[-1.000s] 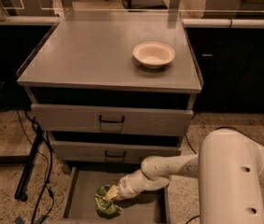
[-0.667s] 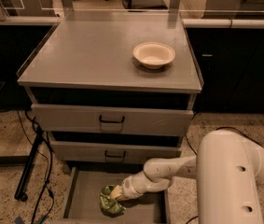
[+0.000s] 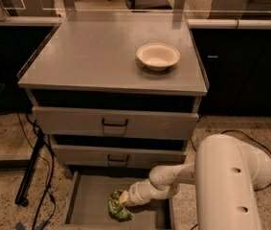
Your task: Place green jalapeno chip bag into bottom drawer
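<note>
The green jalapeno chip bag (image 3: 117,210) is crumpled and sits low inside the bottom drawer (image 3: 88,204), which is pulled open at floor level. The bag is at about the middle of the drawer's floor. My gripper (image 3: 122,199) reaches into the drawer from the right and is shut on the bag's upper right edge. My white forearm (image 3: 166,181) runs back to the big arm housing at the lower right.
The two upper grey drawers (image 3: 114,122) with black handles are closed. A cream bowl (image 3: 158,56) stands on the cabinet top (image 3: 96,51). A black stand leg and cables (image 3: 29,171) lie on the floor at left. My arm housing (image 3: 231,181) fills the lower right.
My gripper has moved a little to the right inside the drawer, and the bag has moved with it.
</note>
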Robot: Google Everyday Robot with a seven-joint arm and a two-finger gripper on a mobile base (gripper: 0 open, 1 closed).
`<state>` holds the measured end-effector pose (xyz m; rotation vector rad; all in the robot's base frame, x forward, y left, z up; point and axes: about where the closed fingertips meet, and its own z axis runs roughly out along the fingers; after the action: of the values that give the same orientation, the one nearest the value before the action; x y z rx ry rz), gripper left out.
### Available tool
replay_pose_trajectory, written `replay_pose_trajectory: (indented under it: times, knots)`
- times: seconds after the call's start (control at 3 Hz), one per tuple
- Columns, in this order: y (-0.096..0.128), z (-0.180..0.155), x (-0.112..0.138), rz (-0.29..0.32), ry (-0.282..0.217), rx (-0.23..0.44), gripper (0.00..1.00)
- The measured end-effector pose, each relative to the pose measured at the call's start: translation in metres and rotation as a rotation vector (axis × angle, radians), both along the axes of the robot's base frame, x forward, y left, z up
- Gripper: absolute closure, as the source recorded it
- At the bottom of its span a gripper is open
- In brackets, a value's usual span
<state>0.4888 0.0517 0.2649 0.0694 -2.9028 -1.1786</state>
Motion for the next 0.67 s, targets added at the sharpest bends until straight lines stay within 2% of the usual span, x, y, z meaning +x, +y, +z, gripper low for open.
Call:
replay_pose_trajectory:
  times: [0.67]
  knots:
    - [-0.01, -0.058, 0.013, -0.101, 0.091, -0.077, 1.0]
